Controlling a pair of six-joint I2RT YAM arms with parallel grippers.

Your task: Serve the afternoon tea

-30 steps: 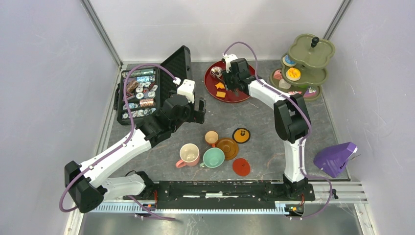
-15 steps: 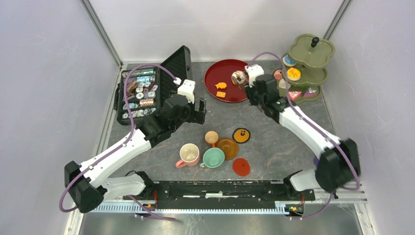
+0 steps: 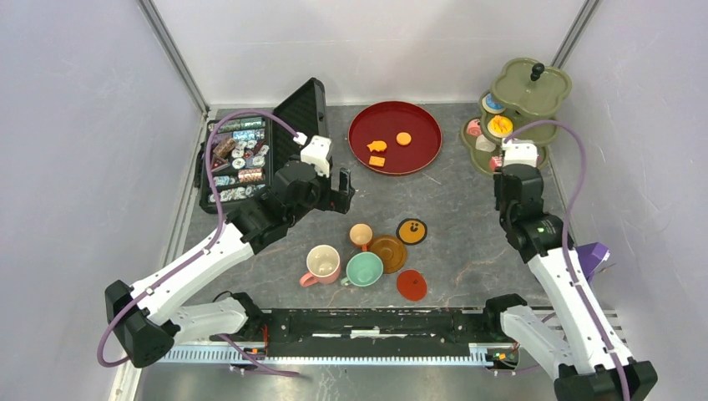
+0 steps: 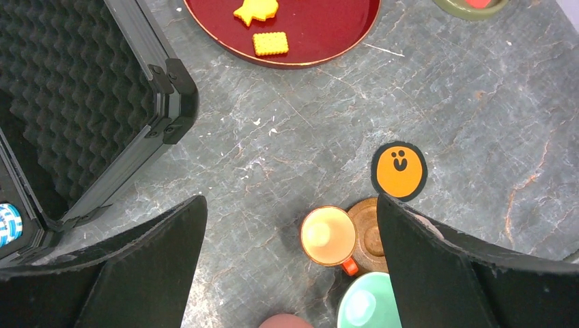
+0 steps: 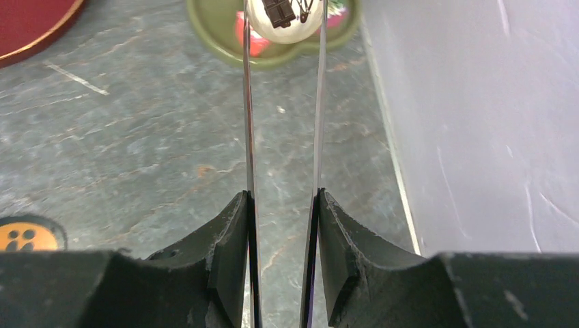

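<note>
My right gripper [image 3: 506,171] is shut on thin metal tongs [image 5: 248,137]. The tong tips pinch a round white pastry with chocolate topping [image 5: 285,17] over the bottom tier of the green tiered stand [image 5: 205,41]. The stand [image 3: 530,88] holds a few pastries. My left gripper [image 4: 290,201] is open and empty above the small orange cup [image 4: 328,236]. That cup stands next to a brown saucer [image 4: 369,236] and the mint cup [image 3: 364,269]. The pink cup [image 3: 322,263] is beside them. Three orange biscuits [image 3: 377,146] lie on the red tray [image 3: 422,142].
An open black case [image 3: 238,159] with many patterned discs sits at the back left, its lid raised. An orange face saucer [image 3: 412,230] and a red saucer [image 3: 412,285] lie near the cups. A purple object [image 3: 576,267] is at the right edge. Walls enclose three sides.
My right arm has swung from the red tray to the right, carrying the white pastry in the tongs to the green stand. The left arm has barely moved.
</note>
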